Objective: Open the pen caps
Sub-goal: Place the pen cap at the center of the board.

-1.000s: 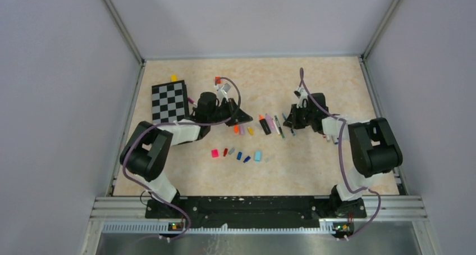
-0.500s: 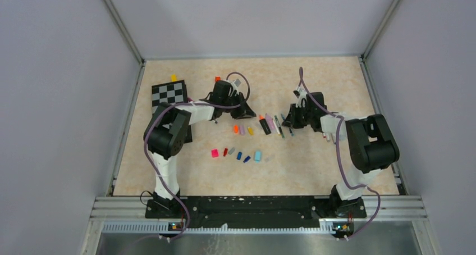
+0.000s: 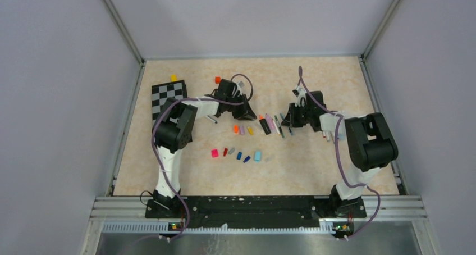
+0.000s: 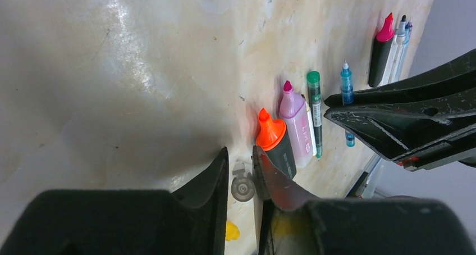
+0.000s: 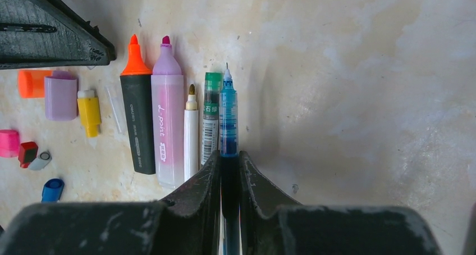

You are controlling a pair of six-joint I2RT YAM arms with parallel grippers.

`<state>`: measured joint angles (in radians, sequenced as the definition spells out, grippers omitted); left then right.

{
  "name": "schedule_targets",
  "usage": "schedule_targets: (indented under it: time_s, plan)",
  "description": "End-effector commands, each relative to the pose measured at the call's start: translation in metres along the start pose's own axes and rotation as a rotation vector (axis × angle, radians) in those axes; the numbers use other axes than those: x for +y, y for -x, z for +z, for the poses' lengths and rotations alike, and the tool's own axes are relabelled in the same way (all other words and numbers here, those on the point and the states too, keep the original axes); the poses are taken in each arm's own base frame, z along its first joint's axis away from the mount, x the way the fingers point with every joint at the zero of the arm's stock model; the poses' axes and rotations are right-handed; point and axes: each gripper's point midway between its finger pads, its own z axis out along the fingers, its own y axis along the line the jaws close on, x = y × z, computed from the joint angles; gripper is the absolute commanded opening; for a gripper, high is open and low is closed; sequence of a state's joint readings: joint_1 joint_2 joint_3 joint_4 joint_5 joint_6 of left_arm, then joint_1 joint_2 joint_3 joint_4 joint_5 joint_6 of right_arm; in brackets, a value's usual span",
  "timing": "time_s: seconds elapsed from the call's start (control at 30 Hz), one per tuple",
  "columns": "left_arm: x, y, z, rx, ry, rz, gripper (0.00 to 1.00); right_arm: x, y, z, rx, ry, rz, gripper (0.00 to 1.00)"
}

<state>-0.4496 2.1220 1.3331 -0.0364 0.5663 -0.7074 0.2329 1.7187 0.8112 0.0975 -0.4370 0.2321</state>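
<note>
Two grippers down: right gripper pinches blue pen; left gripper straddles clear cap, grip unclear.

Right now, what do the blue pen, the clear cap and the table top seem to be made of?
The blue pen: translucent glossy plastic, likely; its inside shows through the barrel.
The clear cap: see-through plastic, apparently; the table shows through it.
The table top: smooth marble-patterned laminate or stone, cannot tell which; it reflects light.

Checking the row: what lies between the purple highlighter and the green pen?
A thin white pen with a brownish tip, shown in the right wrist view.
</note>
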Motion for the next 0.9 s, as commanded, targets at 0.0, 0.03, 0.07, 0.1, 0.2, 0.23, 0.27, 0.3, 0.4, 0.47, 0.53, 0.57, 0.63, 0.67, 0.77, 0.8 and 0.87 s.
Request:
schedule_targets:
  time_s: [0.0,0.03,0.07,0.1,0.2,0.23,0.27,0.3,0.4,0.47,0.53,0.57,0.63,0.67,0.77,0.8,0.87]
  plan:
    - [0.003,0.002,0.003,0.014,0.016,0.017,0.28,0.003,0.014,0.002,-0.018,0.013,-0.006,0.14]
    - [0.003,0.003,0.003,0.011,0.017,0.018,0.32,0.003,0.014,0.002,-0.017,0.015,-0.006,0.15]
    - [0.003,0.003,0.002,0.012,0.017,0.020,0.34,0.004,0.014,0.002,-0.016,0.017,-0.006,0.15]
    - [0.004,0.003,0.002,0.012,0.017,0.018,0.35,0.004,0.014,0.002,-0.014,0.017,-0.005,0.15]
    - [0.001,0.006,0.001,0.004,0.012,0.020,0.37,0.004,0.013,0.002,-0.011,0.017,-0.004,0.17]
    - [0.000,0.007,0.000,0.002,0.010,0.021,0.37,0.004,0.013,0.002,-0.010,0.016,-0.003,0.18]
    - [0.000,0.008,-0.001,0.000,0.009,0.020,0.37,0.004,0.013,0.002,-0.010,0.016,-0.004,0.19]
    - [-0.001,0.009,-0.002,-0.003,0.008,0.019,0.37,0.003,0.013,0.002,-0.009,0.016,-0.004,0.20]
    - [-0.004,0.014,-0.007,-0.018,0.005,0.024,0.38,0.004,0.013,0.003,-0.007,0.017,-0.003,0.24]
    - [-0.007,0.017,-0.013,-0.034,0.003,0.030,0.38,0.004,0.014,0.002,-0.008,0.018,-0.005,0.26]
    - [-0.010,0.022,-0.020,-0.059,0.001,0.044,0.38,0.005,0.014,0.002,-0.007,0.020,-0.007,0.28]
    - [-0.014,0.025,-0.024,-0.071,-0.008,0.057,0.38,0.005,0.015,0.002,-0.007,0.022,-0.012,0.29]
    - [-0.018,0.029,-0.033,-0.097,-0.018,0.079,0.38,0.006,0.017,0.001,-0.007,0.025,-0.021,0.30]
    - [-0.019,0.032,-0.038,-0.111,-0.019,0.091,0.38,0.007,0.018,0.000,-0.008,0.029,-0.028,0.31]
    - [-0.026,0.039,-0.055,-0.154,-0.019,0.133,0.38,0.011,0.022,-0.004,-0.015,0.041,-0.050,0.33]
    - [-0.029,0.041,-0.061,-0.170,-0.020,0.150,0.39,0.011,0.024,-0.005,-0.020,0.040,-0.059,0.33]
    - [-0.035,0.043,-0.074,-0.201,-0.032,0.188,0.39,0.013,0.029,-0.009,-0.033,0.040,-0.085,0.35]
